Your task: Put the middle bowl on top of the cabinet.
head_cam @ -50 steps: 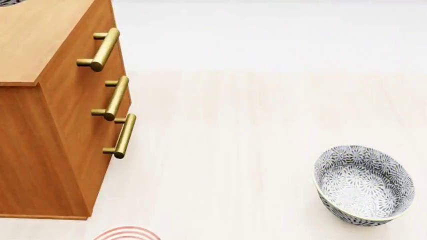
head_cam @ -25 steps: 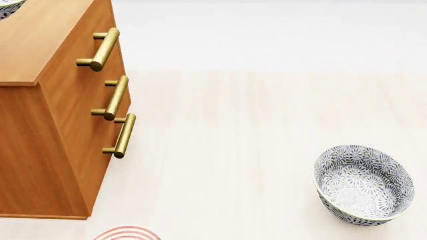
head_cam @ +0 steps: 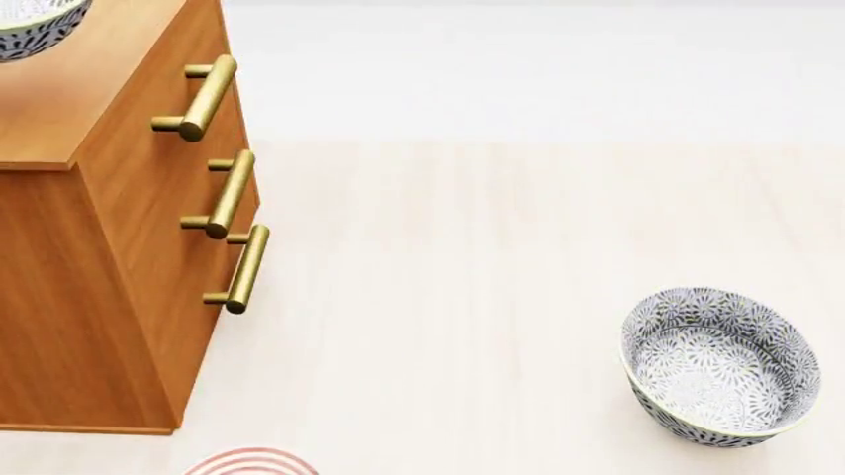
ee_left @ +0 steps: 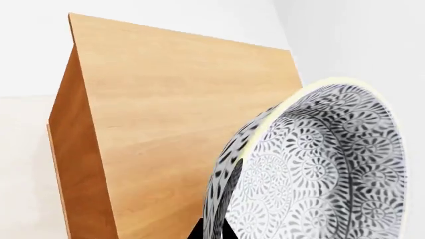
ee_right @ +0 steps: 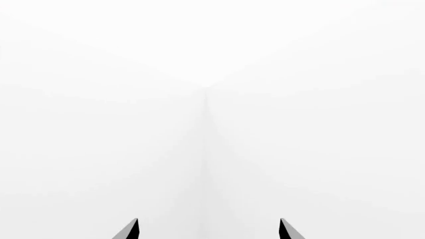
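Hanging over the cabinet's lighter wood top, the middle bowl [head_cam: 38, 25] is seen at the 10 o'clock corner of the head view, cut off by the frame edge so that only part of its patterned wall and pale rim shows. In the left wrist view the same bowl [ee_left: 319, 164] fills the near side, tilted so that its floral inside faces the camera, with the cabinet's top [ee_left: 179, 114] spread behind it. Whether the bowl touches the top cannot be told. A small dark part of the left gripper [ee_left: 212, 233] is glimpsed just under the bowl's rim; its fingers are hidden, so it cannot be told whether they are closed on the bowl.

The cabinet [head_cam: 126, 257] takes up the 9 o'clock side of the head view, its three brass bar handles [head_cam: 218, 193] stacked on the face turned toward 3 o'clock. A second bowl [head_cam: 719, 366] of the same pattern stands upright on the pale floor [head_cam: 462, 297] at about 4 o'clock, well apart from the cabinet. A red-ringed plate [head_cam: 251, 462] is partly seen at 6 o'clock, near the cabinet's lower corner.

In the right wrist view the right gripper [ee_right: 209, 229] is shown with its two dark fingers [ee_right: 129, 230] spread wide apart and nothing between them, against a blank white background.
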### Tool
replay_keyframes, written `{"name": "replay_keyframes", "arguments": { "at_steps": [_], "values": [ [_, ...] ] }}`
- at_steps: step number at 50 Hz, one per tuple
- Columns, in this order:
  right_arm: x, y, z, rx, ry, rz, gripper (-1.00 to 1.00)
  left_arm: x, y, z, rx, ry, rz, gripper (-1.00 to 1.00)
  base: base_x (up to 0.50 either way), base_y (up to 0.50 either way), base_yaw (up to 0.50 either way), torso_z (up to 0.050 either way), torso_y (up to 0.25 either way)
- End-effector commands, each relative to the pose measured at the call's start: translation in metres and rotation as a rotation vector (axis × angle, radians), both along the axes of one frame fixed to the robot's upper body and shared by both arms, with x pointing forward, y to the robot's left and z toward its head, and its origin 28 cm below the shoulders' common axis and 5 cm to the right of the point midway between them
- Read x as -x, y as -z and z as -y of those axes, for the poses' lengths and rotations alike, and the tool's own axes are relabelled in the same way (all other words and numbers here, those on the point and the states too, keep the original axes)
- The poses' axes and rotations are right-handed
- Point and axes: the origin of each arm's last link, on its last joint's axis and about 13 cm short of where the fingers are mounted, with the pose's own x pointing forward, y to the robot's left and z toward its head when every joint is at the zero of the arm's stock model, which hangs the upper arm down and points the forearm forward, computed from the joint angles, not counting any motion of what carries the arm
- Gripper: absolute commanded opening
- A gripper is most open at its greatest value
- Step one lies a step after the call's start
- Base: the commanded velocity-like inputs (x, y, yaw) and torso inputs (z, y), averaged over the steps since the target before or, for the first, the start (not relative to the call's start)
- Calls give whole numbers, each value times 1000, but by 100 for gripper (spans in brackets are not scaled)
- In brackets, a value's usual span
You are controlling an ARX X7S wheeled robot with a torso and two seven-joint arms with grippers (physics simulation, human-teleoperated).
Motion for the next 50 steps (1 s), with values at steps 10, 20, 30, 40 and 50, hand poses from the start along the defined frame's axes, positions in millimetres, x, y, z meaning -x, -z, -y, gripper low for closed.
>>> {"name": "replay_keyframes", "arguments": {
  "at_steps": [10,20,30,40,50],
  "values": [
    [3,0,0,4,3,1,100,-13,27,-34,103,-67,37,-100,0,0,0,0,1],
    [1,0,0,10,-3,-5,100,-18,35,-38,108,-82,22,-100,0,0,0,0,0],
    [1,0,0,12,-5,-5,100,-20,43,-40,67,-90,-57,100,0,0,0,0,0],
    [-1,0,-2,15,-8,-8,100,-13,29,-36,-9,-71,-1,100,0,0,0,0,0],
    [1,0,-1,17,-8,-7,100,22,-13,-13,-168,-12,173,100,0,0,0,0,0]
  ]
}}
